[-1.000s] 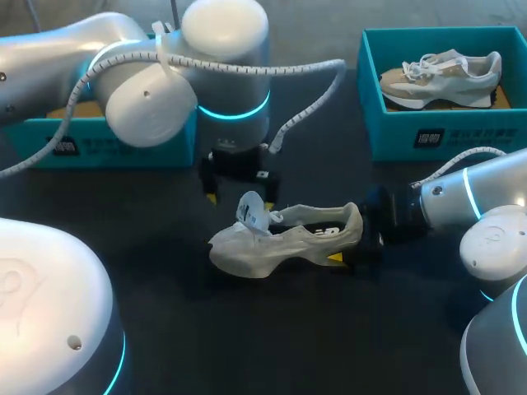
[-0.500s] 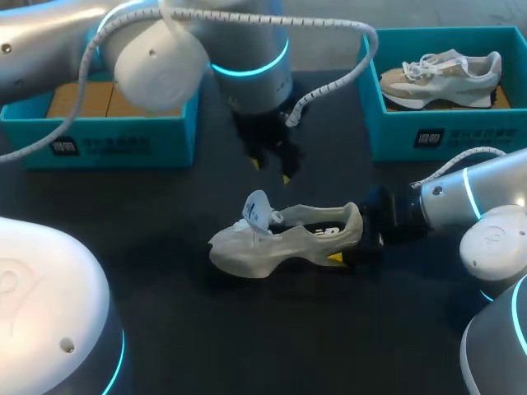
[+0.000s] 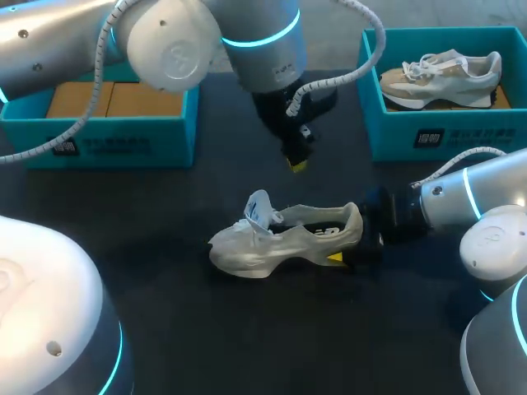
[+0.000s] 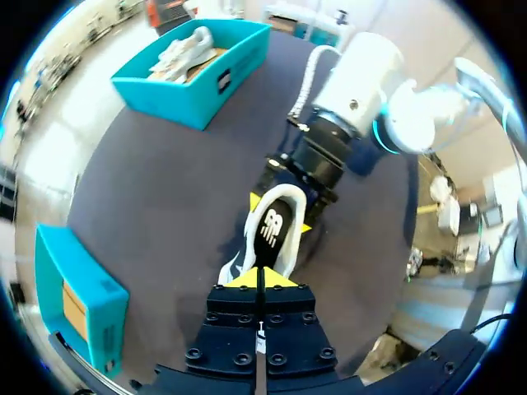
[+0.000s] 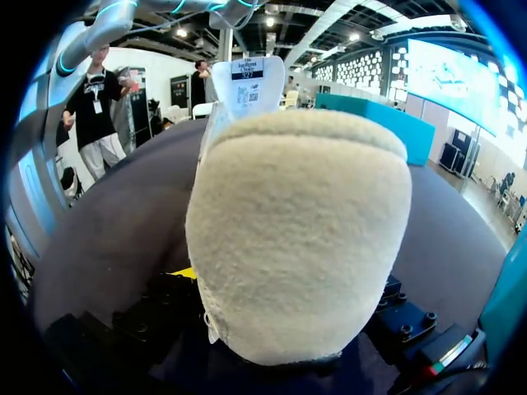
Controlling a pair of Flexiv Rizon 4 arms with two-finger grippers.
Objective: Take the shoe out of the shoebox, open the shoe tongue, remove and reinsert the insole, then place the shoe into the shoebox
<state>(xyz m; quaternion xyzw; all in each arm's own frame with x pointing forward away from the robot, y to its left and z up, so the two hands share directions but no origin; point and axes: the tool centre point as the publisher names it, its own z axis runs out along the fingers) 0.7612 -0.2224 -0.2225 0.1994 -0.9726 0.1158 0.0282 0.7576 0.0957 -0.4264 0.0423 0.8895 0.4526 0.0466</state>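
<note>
Most of right hand [image 3: 354, 245] hides behind shoe [image 3: 280, 239].

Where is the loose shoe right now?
Head view: the shoe sits mid-table, toe pointing left, its heel gripped by the right gripper; the left gripper hangs just beyond it.

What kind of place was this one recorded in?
Probably a robot test bench for footwear handling: left arm and right arm over a dark table, two teal shoeboxes, a shoe lying out.
</note>
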